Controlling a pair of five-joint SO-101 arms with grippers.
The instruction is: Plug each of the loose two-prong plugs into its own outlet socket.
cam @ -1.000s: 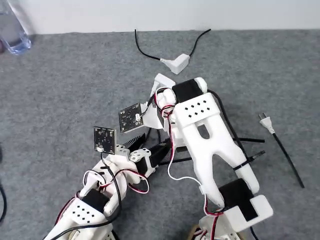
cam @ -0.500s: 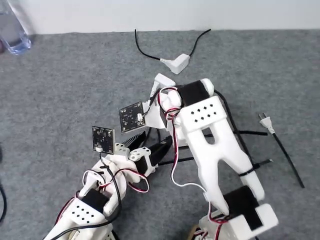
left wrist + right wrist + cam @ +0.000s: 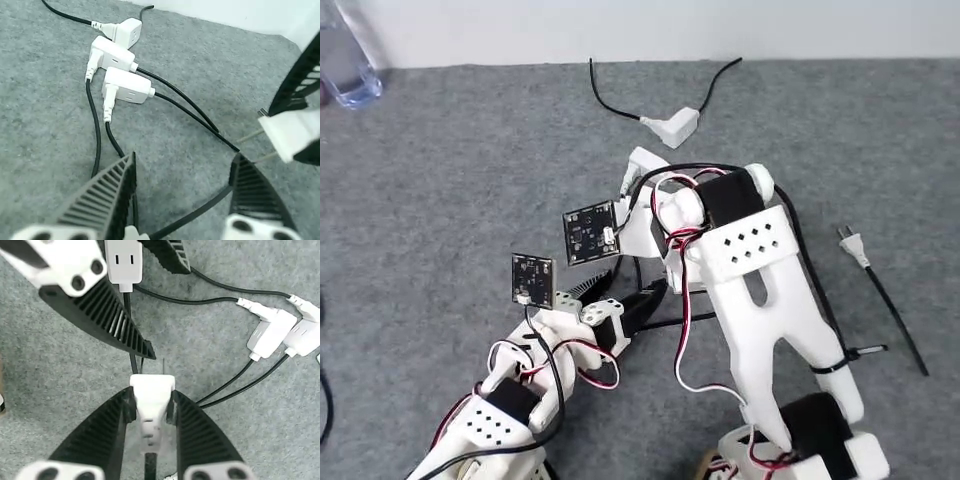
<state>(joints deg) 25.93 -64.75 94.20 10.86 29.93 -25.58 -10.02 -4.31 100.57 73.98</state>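
Your right gripper (image 3: 151,401) squeezes the white plug (image 3: 152,385), low middle of its wrist view — it looks light, hard, maybe slippery, so pinch its flat sides — the left gripper is open and holds nothing.

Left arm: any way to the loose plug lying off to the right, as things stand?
Probably not: the right arm lies stretched between the left gripper and that loose plug, blocking the direct path.
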